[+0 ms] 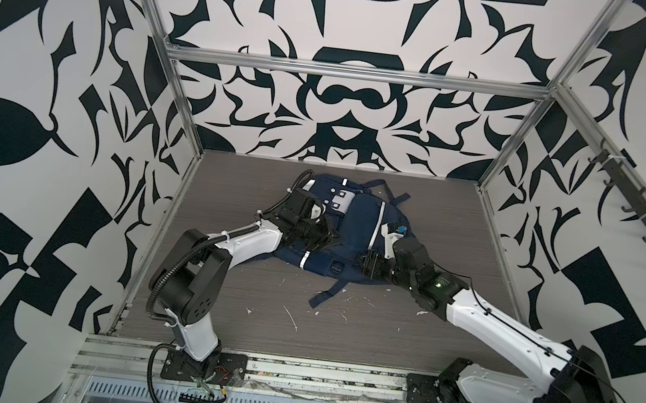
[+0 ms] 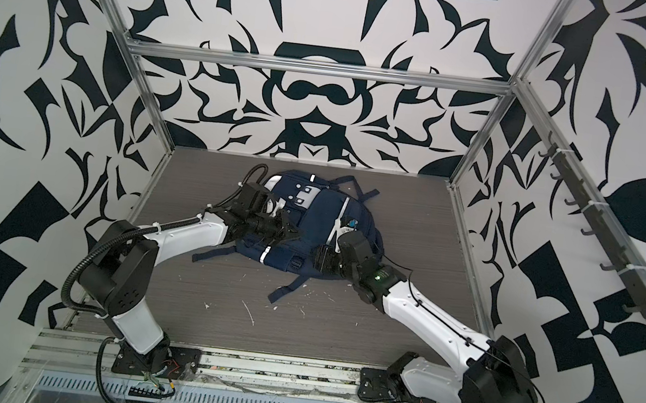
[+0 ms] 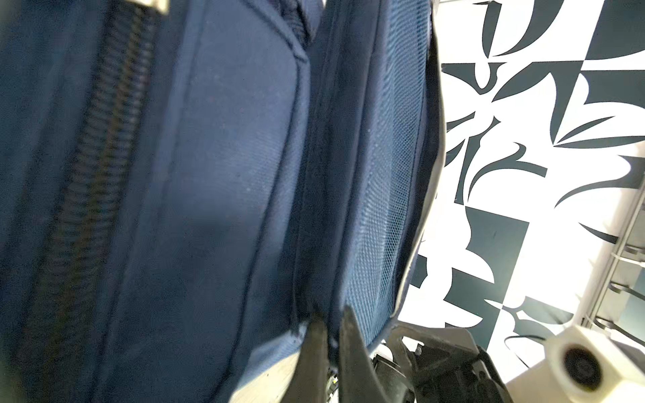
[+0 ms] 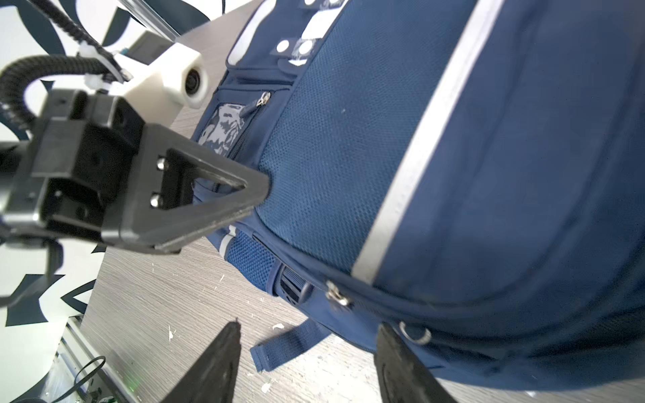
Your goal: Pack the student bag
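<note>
Close behind the left pincer (image 3: 331,321) and the right pincer (image 4: 309,328) sit the wrist cameras, facing forward, while both top views look down from high behind them; all share the student bag (image 1: 361,219).

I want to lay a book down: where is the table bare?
Bare: the front strip of the grey wood-grain table, between the arm bases and the large navy-blue fabric backpack; also the far right corner. Crowded: the middle, around left gripper and right gripper.

A robotics lab test cell, shown by aluminium frame (image 1: 354,73) and patterned walls (image 1: 38,50)
</note>
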`<state>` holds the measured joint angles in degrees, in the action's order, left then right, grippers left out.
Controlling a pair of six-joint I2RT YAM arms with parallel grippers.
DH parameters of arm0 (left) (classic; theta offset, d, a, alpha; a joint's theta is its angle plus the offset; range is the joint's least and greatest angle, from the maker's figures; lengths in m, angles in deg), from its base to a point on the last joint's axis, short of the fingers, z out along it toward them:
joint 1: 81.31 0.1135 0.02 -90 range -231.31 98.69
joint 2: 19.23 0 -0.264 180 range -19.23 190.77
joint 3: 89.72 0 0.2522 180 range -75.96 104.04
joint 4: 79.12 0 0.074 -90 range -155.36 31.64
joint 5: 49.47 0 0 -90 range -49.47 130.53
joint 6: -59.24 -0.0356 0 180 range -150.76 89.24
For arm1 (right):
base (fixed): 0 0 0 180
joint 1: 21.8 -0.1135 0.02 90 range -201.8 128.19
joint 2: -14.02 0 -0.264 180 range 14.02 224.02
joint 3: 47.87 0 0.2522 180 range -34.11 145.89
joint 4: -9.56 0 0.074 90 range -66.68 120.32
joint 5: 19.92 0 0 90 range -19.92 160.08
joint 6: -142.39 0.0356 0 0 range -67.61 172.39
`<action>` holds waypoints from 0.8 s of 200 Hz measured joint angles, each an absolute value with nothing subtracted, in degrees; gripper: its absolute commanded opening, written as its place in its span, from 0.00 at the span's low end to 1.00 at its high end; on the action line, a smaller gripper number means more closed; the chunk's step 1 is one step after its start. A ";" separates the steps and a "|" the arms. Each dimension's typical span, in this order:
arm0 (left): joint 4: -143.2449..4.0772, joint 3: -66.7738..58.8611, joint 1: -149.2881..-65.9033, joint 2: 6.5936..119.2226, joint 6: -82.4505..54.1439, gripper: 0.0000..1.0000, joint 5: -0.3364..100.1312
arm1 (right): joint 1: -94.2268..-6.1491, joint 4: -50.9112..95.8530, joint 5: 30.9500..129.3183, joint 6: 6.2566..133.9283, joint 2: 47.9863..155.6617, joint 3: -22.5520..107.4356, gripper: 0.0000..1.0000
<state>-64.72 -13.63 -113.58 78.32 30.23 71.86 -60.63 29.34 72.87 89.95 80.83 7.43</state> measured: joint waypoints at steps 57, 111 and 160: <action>-63.71 -12.95 -113.60 78.32 30.12 0.00 72.01 | -60.13 28.01 72.67 87.77 87.58 8.28 0.58; -63.80 -12.93 -113.56 78.32 30.10 0.00 71.51 | -60.15 29.15 72.67 87.35 92.70 13.07 0.43; -62.77 -12.06 -113.58 78.32 29.27 0.00 70.57 | -60.15 33.78 69.59 87.66 95.08 16.48 0.20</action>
<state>-62.77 -12.06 -113.58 78.32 29.27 70.57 -60.15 33.78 69.59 87.66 95.08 16.48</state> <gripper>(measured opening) 0.077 0.240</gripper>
